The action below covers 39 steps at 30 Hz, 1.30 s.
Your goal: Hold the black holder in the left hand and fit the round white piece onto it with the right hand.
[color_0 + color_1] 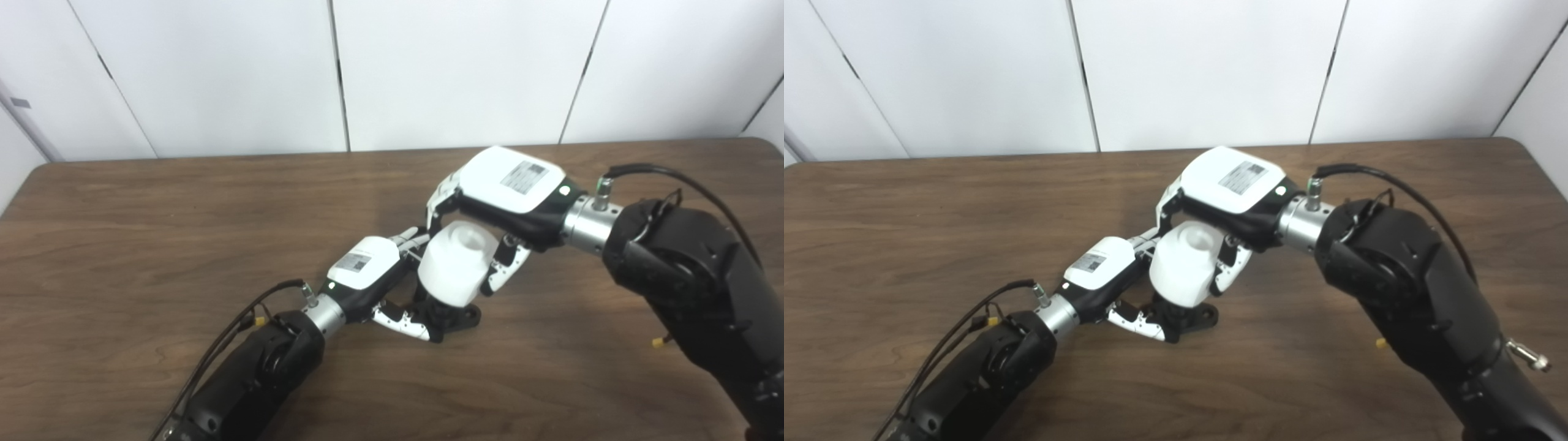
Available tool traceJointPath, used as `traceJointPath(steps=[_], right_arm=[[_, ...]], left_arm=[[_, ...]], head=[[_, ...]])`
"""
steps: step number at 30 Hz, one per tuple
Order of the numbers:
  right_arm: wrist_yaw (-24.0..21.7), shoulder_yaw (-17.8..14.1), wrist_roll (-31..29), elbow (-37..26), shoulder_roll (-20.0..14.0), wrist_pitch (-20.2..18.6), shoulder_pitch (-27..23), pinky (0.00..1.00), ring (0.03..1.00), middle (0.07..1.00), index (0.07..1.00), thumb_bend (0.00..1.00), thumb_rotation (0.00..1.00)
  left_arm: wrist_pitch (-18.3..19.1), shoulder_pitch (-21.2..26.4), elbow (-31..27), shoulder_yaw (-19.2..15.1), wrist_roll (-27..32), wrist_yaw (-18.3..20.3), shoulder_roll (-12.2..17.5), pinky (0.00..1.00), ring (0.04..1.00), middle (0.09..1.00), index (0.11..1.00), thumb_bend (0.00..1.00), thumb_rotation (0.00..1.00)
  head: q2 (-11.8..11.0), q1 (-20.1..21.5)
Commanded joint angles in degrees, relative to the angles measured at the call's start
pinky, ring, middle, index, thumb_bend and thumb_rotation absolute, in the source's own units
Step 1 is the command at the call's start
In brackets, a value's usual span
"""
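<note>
The round white piece [456, 263] stands upright on the black holder [459, 316], whose base rests on the table near the middle. My left hand [376, 275] wraps the holder from the left, thumb low in front and fingers behind the white piece. My right hand [499, 196] comes from the right and sits over the white piece, fingers curled down its far side and thumb against its right side. Most of the holder is hidden under the white piece; only its dark foot shows. In the right eye view the white piece [1185, 263] sits between both hands.
The brown wooden table [153, 245] stretches wide on the left and front. White wall panels [245, 73] stand behind its far edge. Black cables [674, 174] loop off both forearms.
</note>
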<state>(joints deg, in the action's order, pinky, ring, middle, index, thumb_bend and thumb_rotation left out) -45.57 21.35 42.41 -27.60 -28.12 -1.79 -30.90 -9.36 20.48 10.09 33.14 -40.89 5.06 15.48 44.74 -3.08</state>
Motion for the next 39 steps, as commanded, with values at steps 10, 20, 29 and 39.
traceJointPath(steps=[10, 20, 29, 39], right_arm=[[-2.2, 1.1, 0.4, -0.6, 0.7, 2.3, -3.6, 0.77, 0.813, 0.738, 0.48, 0.53, 0.15], [-3.4, 1.1, 0.5, 0.2, 1.1, 3.2, -3.3, 0.79, 0.816, 0.744, 0.48, 0.53, 0.14], [-2.2, 1.2, 1.5, 1.9, 1.8, 4.5, -2.7, 0.79, 0.808, 0.744, 0.48, 0.53, 0.15], [0.4, 1.1, 1.6, 4.5, 2.2, 7.2, -2.8, 0.77, 0.796, 0.731, 0.48, 0.53, 0.14]], left_arm=[[3.9, -1.9, 1.9, 3.2, -4.0, 5.3, -0.2, 0.91, 1.0, 0.938, 0.485, 0.52, 0.07], [4.6, -2.3, 1.0, 3.4, -3.9, 5.4, -0.1, 0.91, 0.991, 0.937, 0.485, 0.52, 0.07], [5.0, -2.5, 0.1, 3.4, -3.7, 6.0, 0.2, 0.91, 0.999, 0.938, 0.485, 0.52, 0.07], [5.9, -2.9, -1.2, 3.4, -3.2, 7.2, 0.5, 0.92, 0.993, 0.937, 0.486, 0.52, 0.07]], head=[[0.4, -0.2], [0.7, -0.1], [1.0, -0.1], [1.3, -0.1]])
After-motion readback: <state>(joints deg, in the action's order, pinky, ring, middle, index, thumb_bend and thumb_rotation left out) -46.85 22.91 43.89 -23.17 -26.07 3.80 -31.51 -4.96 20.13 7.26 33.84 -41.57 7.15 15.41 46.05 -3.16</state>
